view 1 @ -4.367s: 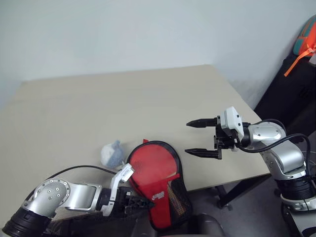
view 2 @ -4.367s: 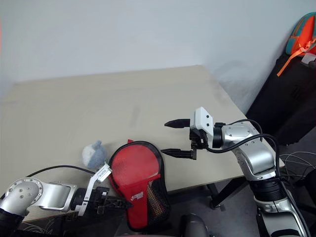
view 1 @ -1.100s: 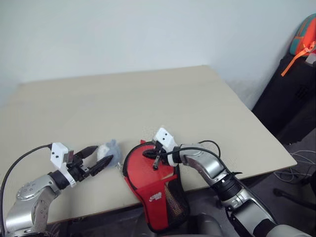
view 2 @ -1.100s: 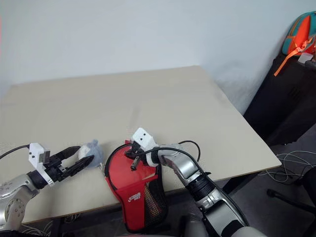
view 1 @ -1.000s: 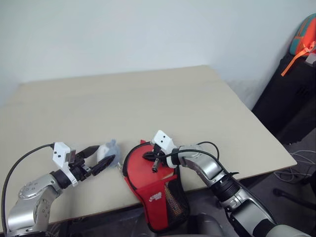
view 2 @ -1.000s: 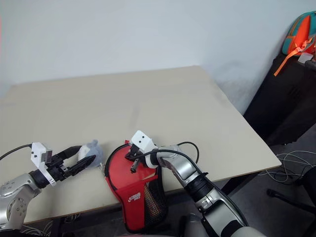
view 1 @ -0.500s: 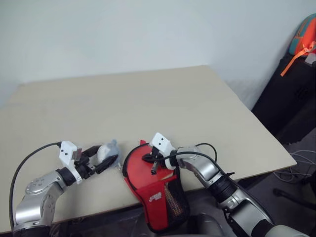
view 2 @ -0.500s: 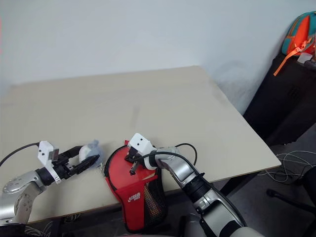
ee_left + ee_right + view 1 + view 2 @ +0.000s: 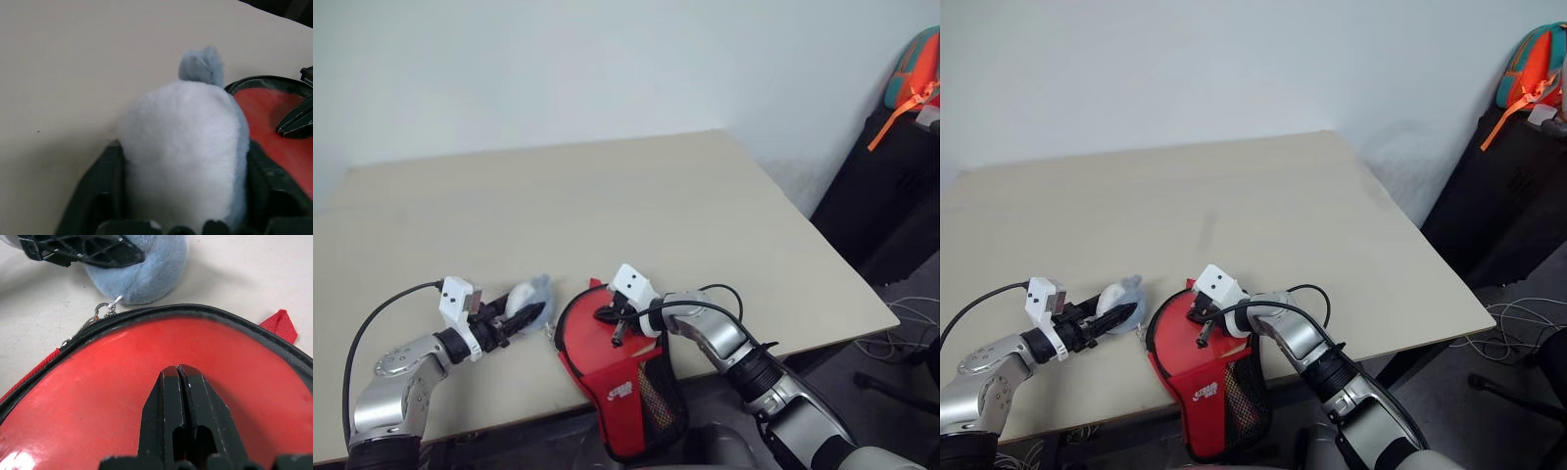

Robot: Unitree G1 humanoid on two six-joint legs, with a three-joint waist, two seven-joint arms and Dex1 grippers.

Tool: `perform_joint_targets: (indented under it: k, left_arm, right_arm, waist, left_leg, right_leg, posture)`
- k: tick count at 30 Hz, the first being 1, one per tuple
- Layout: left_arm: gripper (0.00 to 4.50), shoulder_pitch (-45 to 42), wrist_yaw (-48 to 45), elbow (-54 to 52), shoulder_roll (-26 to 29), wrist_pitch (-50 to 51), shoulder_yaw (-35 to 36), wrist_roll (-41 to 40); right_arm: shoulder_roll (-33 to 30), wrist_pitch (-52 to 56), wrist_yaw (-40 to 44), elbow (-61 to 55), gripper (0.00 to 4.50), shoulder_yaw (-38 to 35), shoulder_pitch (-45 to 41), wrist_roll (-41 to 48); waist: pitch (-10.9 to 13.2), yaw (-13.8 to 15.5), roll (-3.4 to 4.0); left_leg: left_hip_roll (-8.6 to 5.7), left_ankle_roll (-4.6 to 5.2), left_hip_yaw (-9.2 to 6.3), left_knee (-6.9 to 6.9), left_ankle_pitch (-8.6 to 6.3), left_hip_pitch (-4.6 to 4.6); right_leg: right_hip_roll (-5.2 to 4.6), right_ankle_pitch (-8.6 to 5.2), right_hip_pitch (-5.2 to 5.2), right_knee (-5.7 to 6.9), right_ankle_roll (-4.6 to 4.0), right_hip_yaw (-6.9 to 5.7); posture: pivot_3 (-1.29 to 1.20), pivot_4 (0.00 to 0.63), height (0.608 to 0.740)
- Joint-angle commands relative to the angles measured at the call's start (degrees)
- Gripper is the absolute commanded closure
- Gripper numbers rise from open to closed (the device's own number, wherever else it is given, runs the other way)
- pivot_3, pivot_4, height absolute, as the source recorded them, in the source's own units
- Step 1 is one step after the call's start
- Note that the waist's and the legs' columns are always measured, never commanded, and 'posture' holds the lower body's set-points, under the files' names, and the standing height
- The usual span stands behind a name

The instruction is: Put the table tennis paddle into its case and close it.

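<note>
Case (image 9: 617,367), glossy red, black-rimmed, mesh-pocketed, long axis toward lower frame off worktop (image 9: 607,206) edge; right gripper (image 9: 178,374) closed atop; left gripper (image 9: 524,318) closing around fuzzy pale-blue wad (image 9: 186,147).

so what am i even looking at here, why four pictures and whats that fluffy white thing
It is a two-armed robot at a beige table. Two pictures come from cameras on its head, looking down over its arms; the other two come from a camera on each wrist, looking along that gripper's black fingers. On the table lies a red case with a black zip rim, hanging partly over the near edge. The right gripper is shut, its tips over the case's red face. The left gripper has its fingers on either side of a pale fluffy wad beside the case.
</note>
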Motion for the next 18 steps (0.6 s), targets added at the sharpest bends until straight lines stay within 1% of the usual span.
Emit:
perform_joint_targets:
  k: [1, 2, 4, 5, 7, 13, 18]
  left_arm:
    - [2.91, -0.4, 0.1, -0.1, 0.5, 0.6, 0.2, 0.1]
    - [3.24, -0.3, 0.1, -0.1, 0.5, 0.7, 0.2, 0.1]
    - [3.7, -0.4, 0.0, -0.1, 0.4, 0.6, 0.1, 0.2]
    - [3.88, -0.7, 0.1, 0.1, 0.3, 0.4, 0.0, 0.4]
    - [4.08, -1.7, 0.8, 0.7, 0.1, -0.4, -0.3, 1.2]
    - [4.12, -6.5, 2.3, 2.6, -0.6, -0.7, -1.6, 2.6]
    - [4.12, -9.3, 1.7, 2.5, -0.6, -0.6, -4.0, 3.9]
  right_arm:
    - [0.1, 0.3, 0.2, -0.6, 4.5, 0.1, -0.3, -0.9]
    - [0.1, 0.3, 0.3, -0.7, 4.5, 0.1, -0.3, -0.9]
    - [0.0, 0.3, 0.4, -0.7, 4.5, 0.2, -0.3, -0.9]
    - [0.0, 0.3, 0.4, -0.7, 4.5, 0.2, -0.2, -0.9]
    - [0.0, 0.4, 0.6, -0.8, 4.5, 0.3, -0.2, -1.0]
    - [-0.4, 1.0, 1.7, -1.3, 4.5, 0.8, -0.1, -1.1]
    - [-0.8, 1.4, 2.7, -1.7, 4.5, 1.3, 0.1, -1.2]
  waist:
    - [0.0, -0.1, 0.0]
    - [0.0, -0.1, 0.0]
    - [0.0, -0.1, 0.0]
    - [0.0, -0.1, 0.0]
    - [0.0, -0.1, 0.0]
    - [0.0, 0.1, 0.0]
    - [0.0, 0.7, 0.0]
  left_leg:
    - [0.0, 0.0, 0.0, 0.0, 0.0, 0.0]
    - [0.0, 0.0, 0.0, 0.0, 0.0, 0.0]
    - [0.0, 0.0, -0.01, 0.0, 0.0, 0.01]
    - [0.0, 0.0, 0.0, 0.0, 0.0, 0.01]
    - [0.0, 0.0, -0.01, 0.0, 0.0, 0.01]
    - [-0.01, 0.0, -0.05, 0.01, 0.0, 0.02]
    - [-0.03, 0.0, -0.06, 0.02, 0.0, 0.02]
  right_leg:
    - [0.0, 0.0, 0.0, 0.0, 0.0, 0.0]
    - [0.0, 0.0, 0.0, 0.0, 0.0, 0.0]
    - [0.0, 0.0, 0.0, 0.0, 0.0, 0.0]
    - [0.0, 0.0, 0.01, 0.0, 0.0, 0.0]
    - [0.0, 0.0, 0.01, 0.0, 0.0, 0.0]
    - [0.0, 0.0, 0.06, 0.0, 0.0, -0.03]
    - [0.0, 0.0, 0.07, 0.0, 0.0, -0.03]
  posture:
    - [0.0, 0.0, 0.706]
    - [0.0, 0.0, 0.706]
    - [0.0, 0.0, 0.706]
    - [0.0, 0.0, 0.706]
    - [0.0, 0.0, 0.706]
    - [0.0, 0.0, 0.706]
    - [0.0, 0.0, 0.706]
